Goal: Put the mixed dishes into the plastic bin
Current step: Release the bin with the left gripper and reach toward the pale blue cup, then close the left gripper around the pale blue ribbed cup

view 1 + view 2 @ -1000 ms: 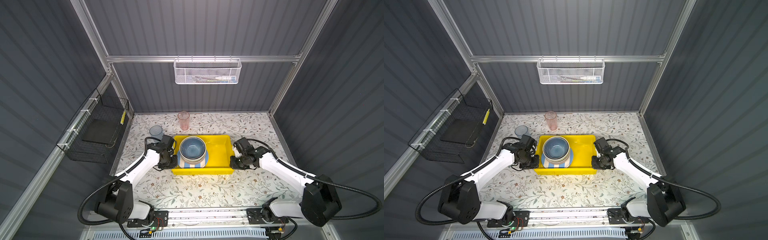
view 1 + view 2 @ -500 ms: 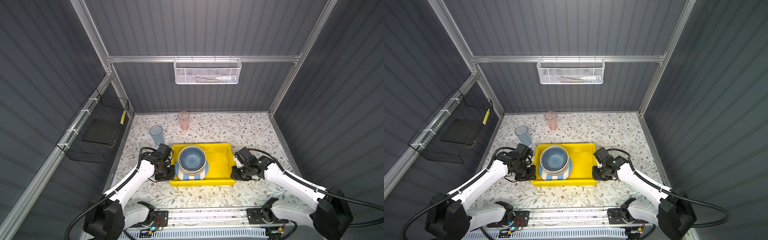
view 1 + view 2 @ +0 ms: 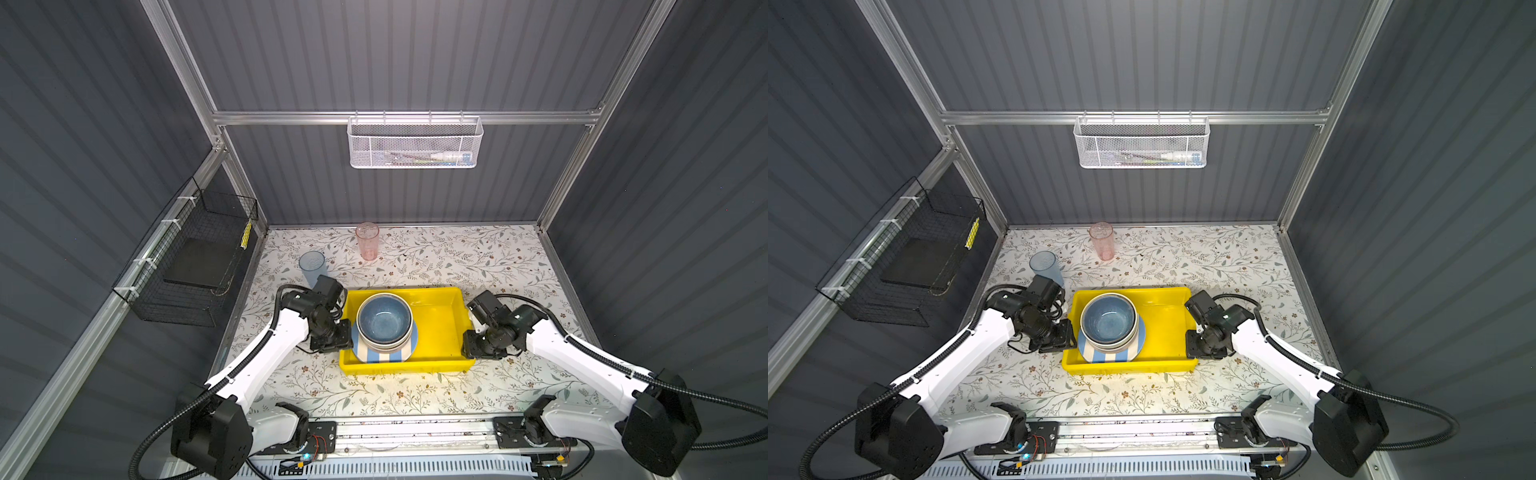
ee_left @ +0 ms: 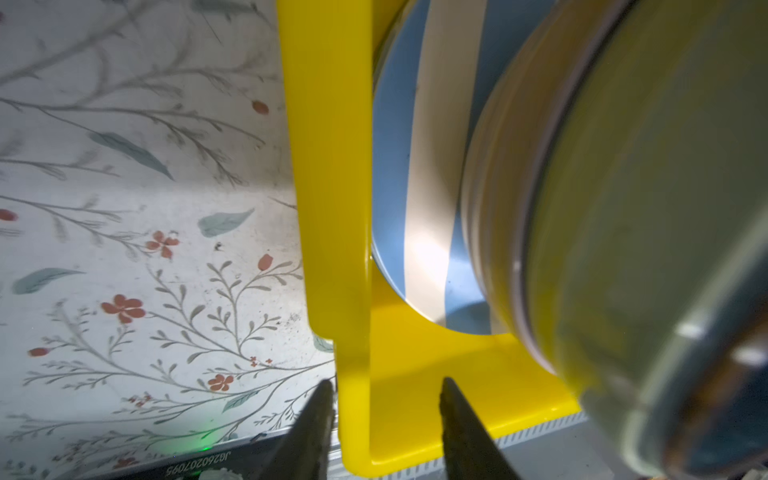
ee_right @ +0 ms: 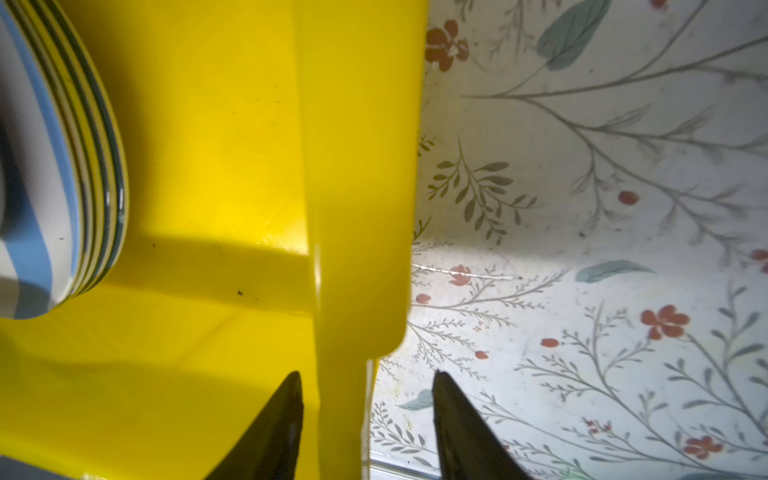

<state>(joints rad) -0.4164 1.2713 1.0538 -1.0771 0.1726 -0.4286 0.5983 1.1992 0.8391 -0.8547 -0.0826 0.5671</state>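
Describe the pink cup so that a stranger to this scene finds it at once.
On the floral table, behind the yellow bin, two translucent tumblers stand upright. The pink tumbler is the one by the back wall; the blue tumbler stands nearer the left arm.

"Where are the dishes?"
"The blue bowl (image 3: 384,320) sits in pale bowls (image 3: 384,344) on a striped plate (image 3: 384,358), at the left side of the yellow bin (image 3: 440,332)."
"And the cups?"
"The blue cup (image 3: 312,266) and the pink cup (image 3: 367,242) stand upright behind it, outside."
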